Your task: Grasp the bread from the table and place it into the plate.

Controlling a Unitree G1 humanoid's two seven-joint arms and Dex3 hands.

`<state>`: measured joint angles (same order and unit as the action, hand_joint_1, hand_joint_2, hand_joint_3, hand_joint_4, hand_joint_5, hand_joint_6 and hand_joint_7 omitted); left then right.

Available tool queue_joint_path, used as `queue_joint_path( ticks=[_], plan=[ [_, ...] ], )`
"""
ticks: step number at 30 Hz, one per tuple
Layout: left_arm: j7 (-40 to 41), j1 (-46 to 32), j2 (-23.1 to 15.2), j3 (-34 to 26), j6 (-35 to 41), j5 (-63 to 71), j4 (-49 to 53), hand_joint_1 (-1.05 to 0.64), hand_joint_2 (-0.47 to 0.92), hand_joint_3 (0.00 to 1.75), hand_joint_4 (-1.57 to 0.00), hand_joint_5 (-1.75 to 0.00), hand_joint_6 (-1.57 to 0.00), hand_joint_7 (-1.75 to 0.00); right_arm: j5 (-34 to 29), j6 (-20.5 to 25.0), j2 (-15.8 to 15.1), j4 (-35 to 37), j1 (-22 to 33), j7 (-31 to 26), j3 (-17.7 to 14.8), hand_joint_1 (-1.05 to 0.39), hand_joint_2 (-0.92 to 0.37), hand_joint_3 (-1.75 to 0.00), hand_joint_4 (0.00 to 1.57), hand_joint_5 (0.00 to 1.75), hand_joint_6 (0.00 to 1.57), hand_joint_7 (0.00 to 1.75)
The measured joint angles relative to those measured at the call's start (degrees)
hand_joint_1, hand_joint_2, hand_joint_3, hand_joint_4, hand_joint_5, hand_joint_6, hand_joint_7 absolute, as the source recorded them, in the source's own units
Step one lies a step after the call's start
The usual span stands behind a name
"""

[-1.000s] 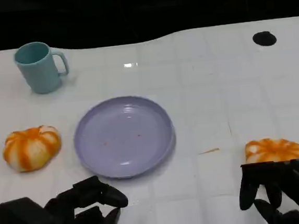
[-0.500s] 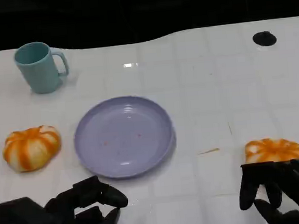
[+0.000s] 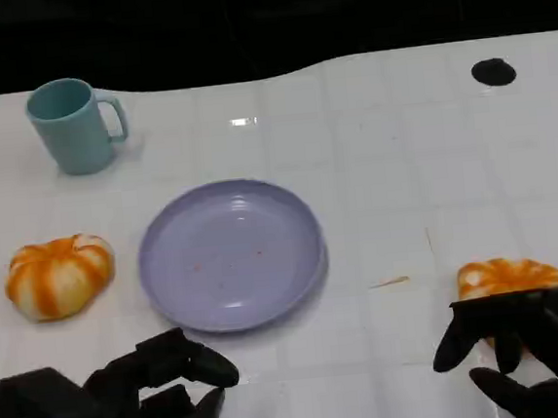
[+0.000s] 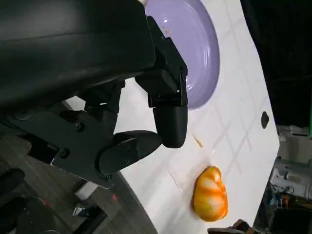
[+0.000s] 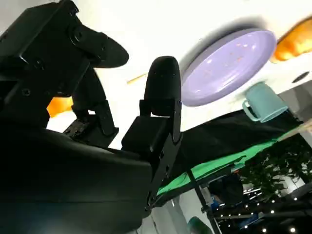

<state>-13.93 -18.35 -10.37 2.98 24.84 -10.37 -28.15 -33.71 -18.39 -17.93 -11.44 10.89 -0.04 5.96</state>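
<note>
Your right hand [image 3: 526, 354] sits just in front of the nearer bread roll [image 3: 509, 278], its fingers [image 3: 451, 343] spread apart and holding nothing; from the head view you cannot tell whether they touch the roll. Your left hand [image 3: 110, 405] hovers above the white tabletop [image 3: 402, 159], fingers loosely apart, nothing in them. The purple plate [image 3: 230, 252] lies just ahead of the left hand, and a second bread roll [image 3: 58, 275] lies beyond that hand on its outer side. The left wrist view shows the nearer roll's rounded, striped side, which the head view partly hides behind your fingers. The right wrist view shows a sliver of orange beside the fingers. A teal mug [image 3: 74, 124] stands well beyond the plate.
</note>
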Motion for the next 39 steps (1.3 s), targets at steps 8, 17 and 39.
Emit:
queue_joint_path(
  ticks=[8,17,39],
  plan=[
    [0.00,0.02,-0.02,0.04,-0.11,0.17,0.02,-0.21,0.69,0.84,-0.66,-1.75,-0.62,-1.30,-10.56,5.18,-2.25,-6.06,-0.11,0.11,-0.73,-0.21,-0.40,-0.59,0.76,0.58,0.95,0.06],
    [0.00,0.03,-0.08,0.42,-1.01,1.11,0.39,-0.23,0.70,0.83,-0.66,-1.75,-0.62,-1.31,-17.46,11.78,-4.62,-12.70,0.19,8.52,-0.25,-0.34,-0.67,-0.10,0.45,0.13,0.58,0.00],
    [-0.01,0.07,-0.05,0.76,-2.57,1.60,1.49,-0.25,0.72,0.79,-0.67,-1.75,-0.61,-1.31,-26.43,19.89,-6.39,-13.74,-3.39,19.58,2.43,-0.43,-0.74,-0.01,0.24,0.01,0.34,0.00]
  ],
)
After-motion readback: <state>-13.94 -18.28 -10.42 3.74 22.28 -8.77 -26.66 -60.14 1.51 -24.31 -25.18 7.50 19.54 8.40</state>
